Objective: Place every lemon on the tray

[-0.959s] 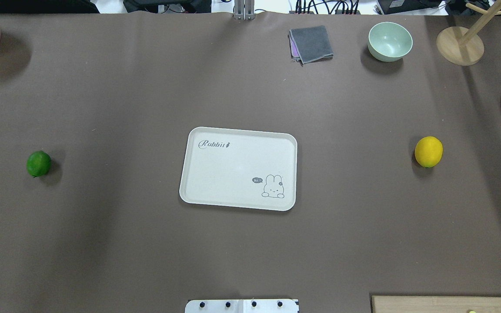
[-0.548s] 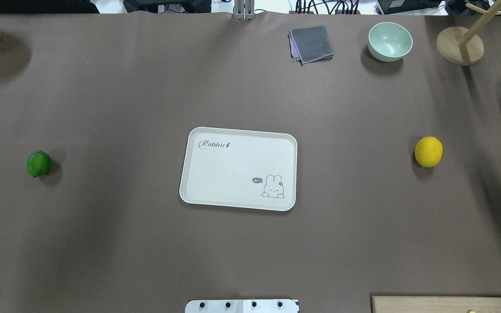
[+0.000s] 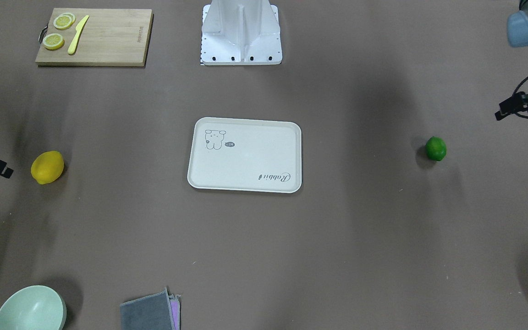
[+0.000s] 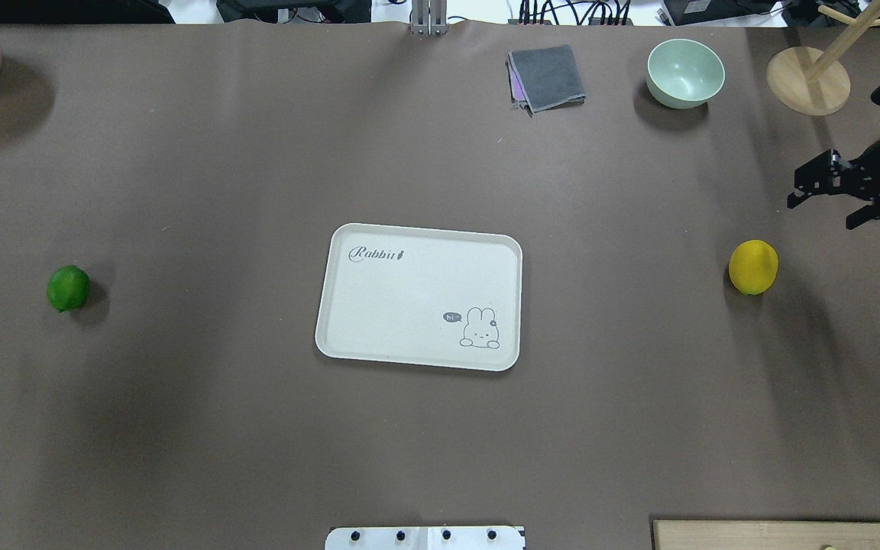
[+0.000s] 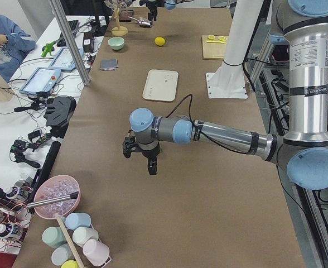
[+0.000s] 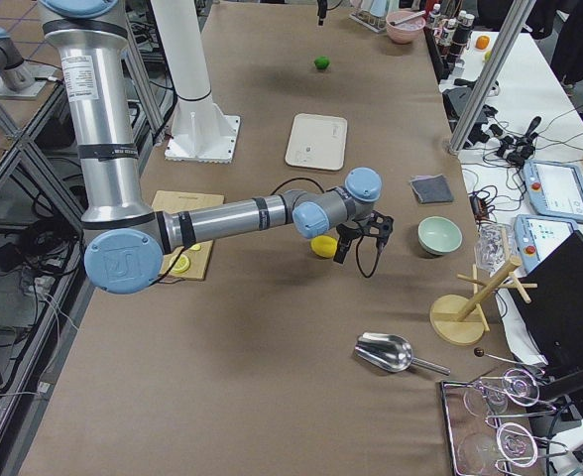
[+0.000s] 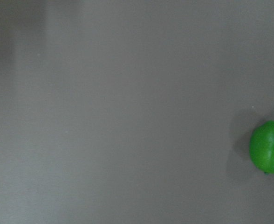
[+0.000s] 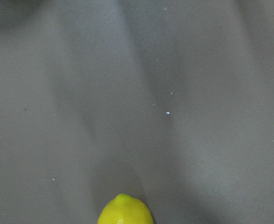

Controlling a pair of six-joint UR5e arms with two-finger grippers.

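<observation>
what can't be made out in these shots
Left gripper: cut by the front-facing view's right edge, absent overhead; open, though.
Yellow lemon: right wrist view's bottom edge leaves only its tip.
Green lemon: left wrist view's right edge clips it.
Cutting board: overhead view's bottom edge cuts it.

Soft, even light from above; no glare. Faint broad shadow bands cross the table (image 4: 257, 153). Overhead, the green lemon (image 4: 68, 288) casts a short shadow toward 3 o'clock, the yellow lemon (image 4: 752, 266) toward 8 o'clock. Both wrist views are dim, grey and slightly blurred.
</observation>
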